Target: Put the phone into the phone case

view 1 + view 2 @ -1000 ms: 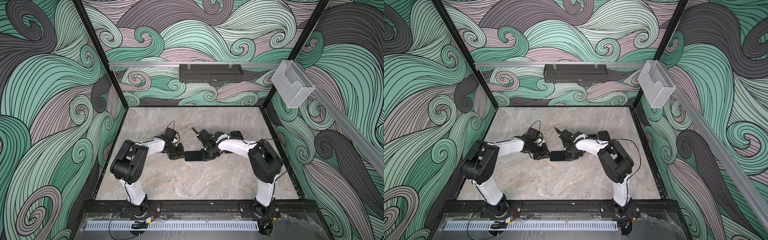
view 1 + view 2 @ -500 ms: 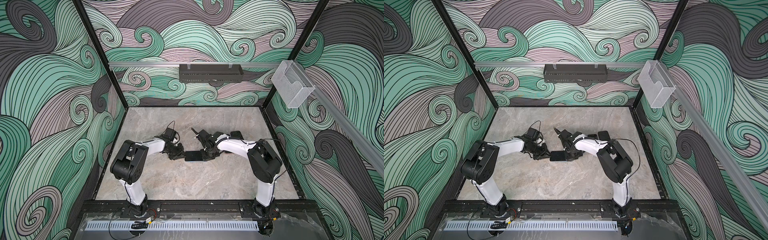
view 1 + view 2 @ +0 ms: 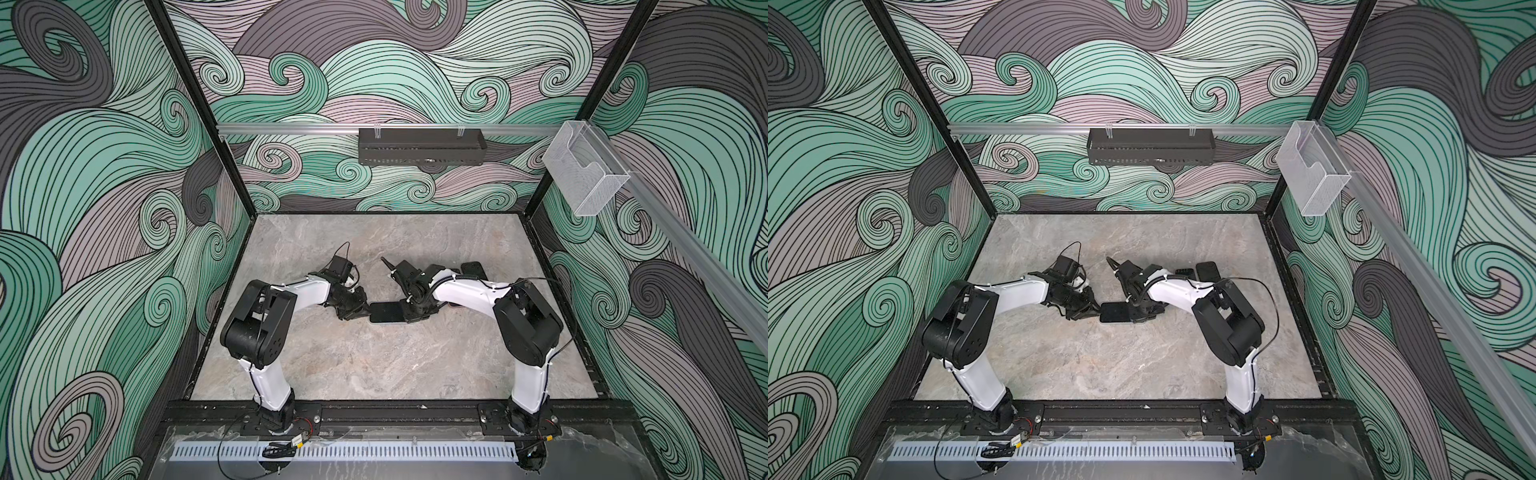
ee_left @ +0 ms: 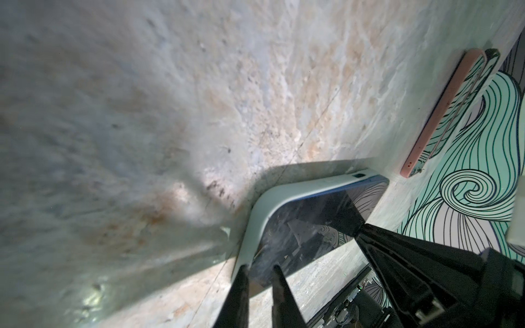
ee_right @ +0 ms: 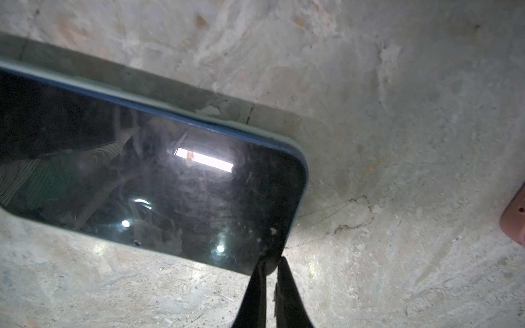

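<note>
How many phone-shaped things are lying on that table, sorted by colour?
pale green-cased phone: 1
pink-cased phone: 1
black slab, phone or case unclear: 1
Total: 3

A dark-screened phone (image 5: 142, 176) lies flat in a pale grey-green phone case (image 5: 216, 120) on the marbled bench (image 5: 397, 113). The right end effector (image 5: 270, 262), its two black fingers almost together, touches one corner of the phone. A pink object (image 5: 515, 221) lies well apart, cut off by the picture's edge.
</note>
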Robot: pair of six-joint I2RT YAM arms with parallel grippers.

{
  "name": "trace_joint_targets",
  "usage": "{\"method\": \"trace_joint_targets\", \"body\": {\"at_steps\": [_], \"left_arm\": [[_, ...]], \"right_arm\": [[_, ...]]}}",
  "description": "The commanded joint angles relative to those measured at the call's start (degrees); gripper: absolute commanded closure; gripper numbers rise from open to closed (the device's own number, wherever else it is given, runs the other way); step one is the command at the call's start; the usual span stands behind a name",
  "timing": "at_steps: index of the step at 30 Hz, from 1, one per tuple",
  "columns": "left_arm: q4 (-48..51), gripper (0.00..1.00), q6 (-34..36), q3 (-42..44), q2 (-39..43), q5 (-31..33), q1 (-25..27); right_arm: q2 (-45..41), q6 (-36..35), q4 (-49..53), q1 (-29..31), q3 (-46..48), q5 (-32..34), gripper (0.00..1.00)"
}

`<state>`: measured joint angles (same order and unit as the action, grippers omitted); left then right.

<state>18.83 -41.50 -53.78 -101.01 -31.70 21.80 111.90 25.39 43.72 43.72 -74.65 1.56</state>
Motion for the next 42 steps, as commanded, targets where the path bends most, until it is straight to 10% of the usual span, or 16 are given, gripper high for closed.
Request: {"method": "trace_joint_targets", "body": {"at_steps": [1, 42], "left_arm": [[1.9, 0.82, 1.0, -0.4, 0.8, 1.0, -0.4], [2.5, 0.82, 0.9, -2.4, 1.3, 1.6, -0.2]], "right_arm": [[16.6, 0.5, -4.1, 0.6, 7.9, 0.3, 0.90], [20.4, 3.4, -5.0, 0.5, 8.5, 2.2, 0.89]]}}
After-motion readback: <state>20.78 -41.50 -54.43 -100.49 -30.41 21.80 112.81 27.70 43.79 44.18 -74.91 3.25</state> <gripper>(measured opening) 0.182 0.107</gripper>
